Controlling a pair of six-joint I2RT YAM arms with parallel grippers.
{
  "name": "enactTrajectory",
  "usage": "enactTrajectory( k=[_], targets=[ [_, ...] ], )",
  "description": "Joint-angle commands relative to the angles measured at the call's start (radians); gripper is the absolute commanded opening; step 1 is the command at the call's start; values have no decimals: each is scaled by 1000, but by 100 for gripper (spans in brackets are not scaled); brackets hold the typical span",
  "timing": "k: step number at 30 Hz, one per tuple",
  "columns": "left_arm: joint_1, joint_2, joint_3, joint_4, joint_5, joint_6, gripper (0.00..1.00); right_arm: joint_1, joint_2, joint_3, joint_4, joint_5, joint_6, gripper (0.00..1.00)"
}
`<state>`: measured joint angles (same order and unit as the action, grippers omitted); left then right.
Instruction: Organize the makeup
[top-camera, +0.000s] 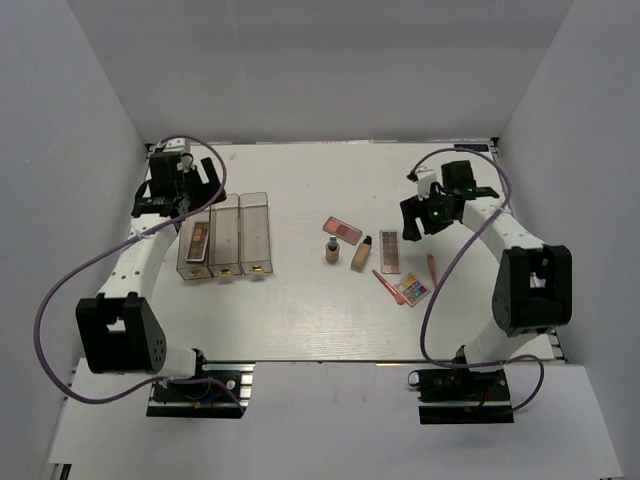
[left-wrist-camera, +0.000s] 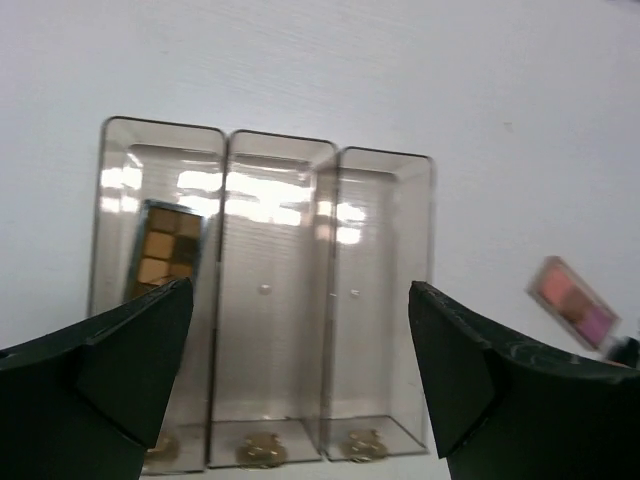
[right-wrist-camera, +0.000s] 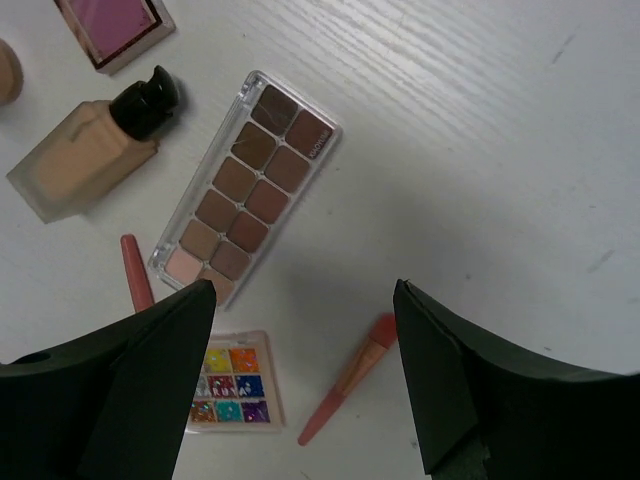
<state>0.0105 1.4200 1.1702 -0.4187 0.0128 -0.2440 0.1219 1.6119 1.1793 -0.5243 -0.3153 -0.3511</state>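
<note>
The makeup lies mid-right on the table: a pink palette (top-camera: 343, 229), a small upright foundation bottle (top-camera: 332, 248), a lying dark-capped foundation bottle (top-camera: 361, 253), a long brown palette (top-camera: 389, 251), a multicolour palette (top-camera: 411, 289) and a pink-red pencil and a pink-red makeup brush. One brown palette (top-camera: 198, 238) lies in the left compartment of the clear box (top-camera: 250, 215). My left gripper (left-wrist-camera: 300, 300) is open and empty above the box (left-wrist-camera: 380, 170). My right gripper (right-wrist-camera: 305, 295) is open and empty above the table, between the long brown palette (right-wrist-camera: 245, 190) and the brush (right-wrist-camera: 345, 380).
The clear box's middle and right compartments hold nothing. White walls enclose the table on three sides. The arms' cables loop over both sides of the table.
</note>
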Motion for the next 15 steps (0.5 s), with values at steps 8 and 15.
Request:
enactTrajectory(
  k=[8,15],
  targets=[
    [-10,-165,-72,-121,141,-155,98,137,172,109,-39,128,250,82],
    [-10,-227,-104,-163,84,-228,98,199,244,134,-26,238,336,89]
  ],
)
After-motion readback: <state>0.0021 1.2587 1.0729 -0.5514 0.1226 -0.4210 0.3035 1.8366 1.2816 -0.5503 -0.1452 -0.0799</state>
